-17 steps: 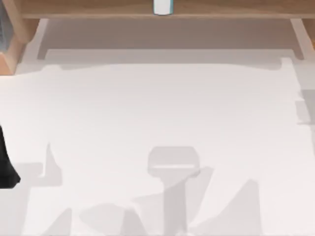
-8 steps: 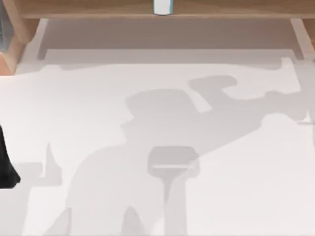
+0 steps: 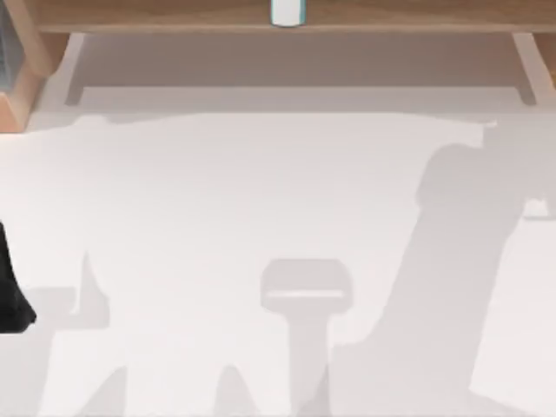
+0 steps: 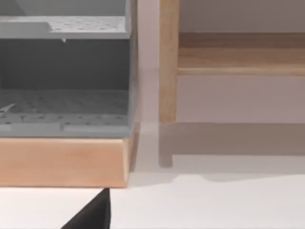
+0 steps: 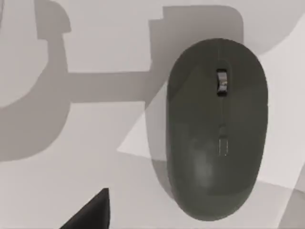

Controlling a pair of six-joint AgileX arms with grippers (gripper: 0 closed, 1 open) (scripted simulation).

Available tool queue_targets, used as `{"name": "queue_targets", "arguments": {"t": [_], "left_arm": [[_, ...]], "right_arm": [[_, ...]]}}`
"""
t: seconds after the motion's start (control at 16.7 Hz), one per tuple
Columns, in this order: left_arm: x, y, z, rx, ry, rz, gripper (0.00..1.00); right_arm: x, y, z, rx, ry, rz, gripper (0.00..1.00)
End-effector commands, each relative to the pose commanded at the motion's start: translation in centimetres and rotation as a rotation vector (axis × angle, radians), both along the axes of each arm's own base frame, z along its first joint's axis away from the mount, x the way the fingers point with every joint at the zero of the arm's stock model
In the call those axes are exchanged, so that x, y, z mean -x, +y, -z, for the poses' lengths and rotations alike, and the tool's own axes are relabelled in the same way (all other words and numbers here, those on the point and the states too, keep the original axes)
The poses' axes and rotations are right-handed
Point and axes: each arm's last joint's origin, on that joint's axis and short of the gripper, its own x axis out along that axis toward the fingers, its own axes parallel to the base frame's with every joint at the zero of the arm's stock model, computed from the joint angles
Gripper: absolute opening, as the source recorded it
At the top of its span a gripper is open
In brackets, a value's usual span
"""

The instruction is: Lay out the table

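The broad, plain matte white flat table (image 3: 217,191) spans nearly the whole top view, level and unmarked. Soft grey shadows lie across its surface, the largest a tall band on the right side and smaller shapes along the near edge. Its far edge meets a light wooden frame. In the left wrist view the white surface (image 4: 214,205) runs up to wooden boards.

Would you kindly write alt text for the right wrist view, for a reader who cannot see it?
A dark grey computer mouse with a small scroll wheel lies flat on the white table, seen from straight above. Grey shadows cross the tabletop around it, and a black wedge pokes in at the picture's edge.
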Motion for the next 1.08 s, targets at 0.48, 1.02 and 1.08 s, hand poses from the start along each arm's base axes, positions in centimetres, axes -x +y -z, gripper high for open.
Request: {"name": "queue_targets", "arguments": {"t": [0.48,1.02,1.08], "left_arm": [[0.0,0.0,0.0,0.0,0.0,0.0,1.0],[0.0,0.0,0.0,0.0,0.0,0.0,1.0],[0.0,0.0,0.0,0.0,0.0,0.0,1.0]], "right_arm": [[-0.7,-0.9,2.8,-0.078,0.038,-0.007,1.0],[-0.8,-0.7,3.6,-0.078,0.038,-0.008,1.0],[-0.8,-0.7,3.8,-0.078,0.037,-0.008,1.0]]}}
